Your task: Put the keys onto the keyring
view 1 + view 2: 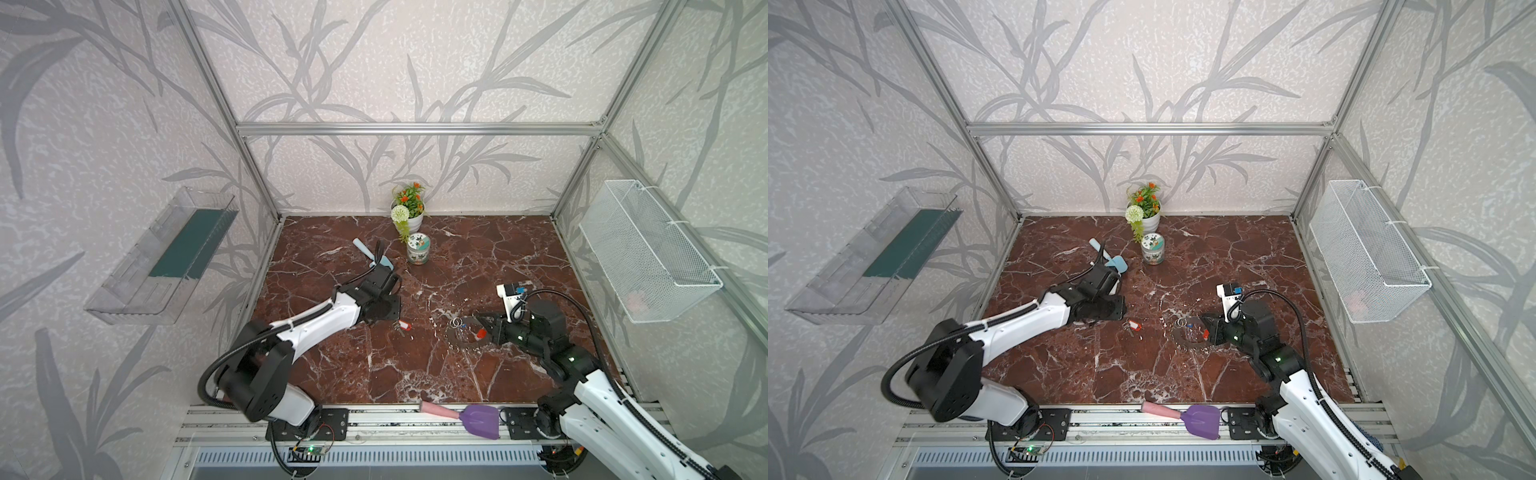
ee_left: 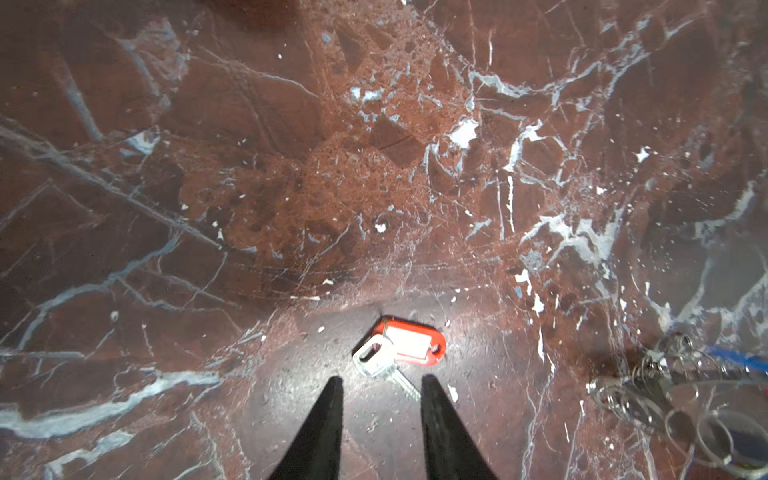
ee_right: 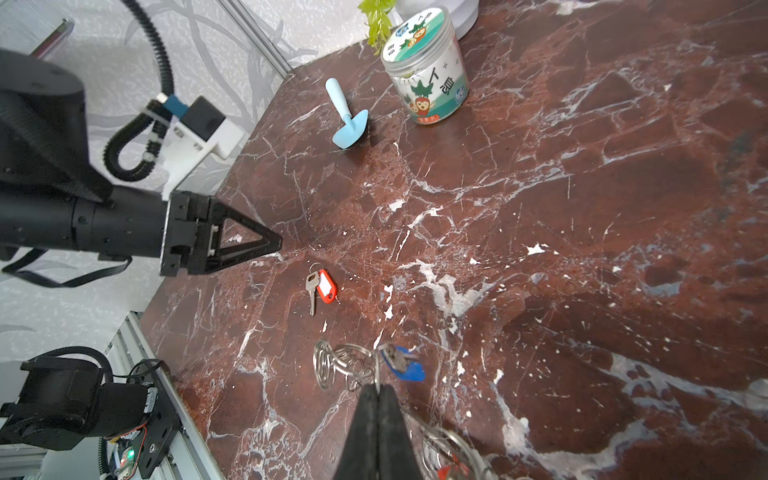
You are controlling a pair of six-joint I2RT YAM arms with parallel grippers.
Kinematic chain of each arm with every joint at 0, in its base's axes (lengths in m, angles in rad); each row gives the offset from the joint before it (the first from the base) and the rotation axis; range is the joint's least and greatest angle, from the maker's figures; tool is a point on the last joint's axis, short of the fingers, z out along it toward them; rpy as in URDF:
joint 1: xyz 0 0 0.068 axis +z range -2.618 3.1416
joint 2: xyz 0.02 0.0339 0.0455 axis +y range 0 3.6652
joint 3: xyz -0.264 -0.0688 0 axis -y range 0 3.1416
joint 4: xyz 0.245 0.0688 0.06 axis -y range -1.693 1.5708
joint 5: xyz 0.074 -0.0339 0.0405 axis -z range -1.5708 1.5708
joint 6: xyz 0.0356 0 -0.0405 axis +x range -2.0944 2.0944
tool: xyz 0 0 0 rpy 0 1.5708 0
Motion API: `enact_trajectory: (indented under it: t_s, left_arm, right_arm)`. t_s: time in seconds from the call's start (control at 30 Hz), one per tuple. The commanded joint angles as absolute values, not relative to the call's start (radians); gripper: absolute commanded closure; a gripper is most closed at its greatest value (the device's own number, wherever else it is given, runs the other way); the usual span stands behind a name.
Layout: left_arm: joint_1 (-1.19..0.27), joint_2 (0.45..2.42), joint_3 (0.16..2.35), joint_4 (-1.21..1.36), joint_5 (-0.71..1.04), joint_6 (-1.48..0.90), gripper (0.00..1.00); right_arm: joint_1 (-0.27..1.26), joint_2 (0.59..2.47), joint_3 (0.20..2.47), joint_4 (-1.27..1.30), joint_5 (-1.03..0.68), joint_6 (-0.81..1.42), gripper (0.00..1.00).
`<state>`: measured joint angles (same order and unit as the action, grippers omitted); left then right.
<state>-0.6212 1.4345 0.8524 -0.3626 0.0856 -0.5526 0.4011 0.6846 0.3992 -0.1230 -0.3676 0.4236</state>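
The left gripper (image 2: 383, 377) is set low over the marble table (image 1: 374, 365) with its two black fingers (image 2: 328, 419) standing moderately apart and nothing between them. The red key (image 2: 399, 347) – a silver key on a red tag – lies flat on the table just ahead of the fingertips, free of any grip. The right gripper (image 3: 378, 386) has its jaws pressed fully together on the rim of the keyring (image 1: 457, 338), which sits right of the table's centre, near the red key but not touching it. The blue key (image 3: 409, 368) lies at the keyring's edge among the wire split rings (image 3: 332, 365), just beyond the right fingertips. A small red piece (image 1: 481, 332) shows inside the keyring beside the right gripper; what it is cannot be told. At the back stand a patterned jar (image 3: 428, 79) and a flower pot (image 1: 409, 212), with a blue trowel (image 3: 347, 116) lying near the jar. A purple trowel (image 1: 478, 419) rests on the front rail.
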Motion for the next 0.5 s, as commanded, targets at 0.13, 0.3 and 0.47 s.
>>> enact_trajectory:
  t_s: [0.13,0.3,0.47]
  left_arm:
    - [-0.643,1.254,0.501,0.100,0.065,-0.554,0.60]
    - [-0.652,1.292,0.437,0.247,0.059,-0.553,0.60]
    - [-0.663,1.371,0.437,0.332,0.087,-0.560,0.64]
  right_arm:
    - [0.412,0.708,0.410,-0.030,-0.372,0.416,1.00]
    - [0.418,0.731,0.400,0.003,-0.374,0.426,1.00]
    - [0.421,0.732,0.394,0.009,-0.370,0.430,1.00]
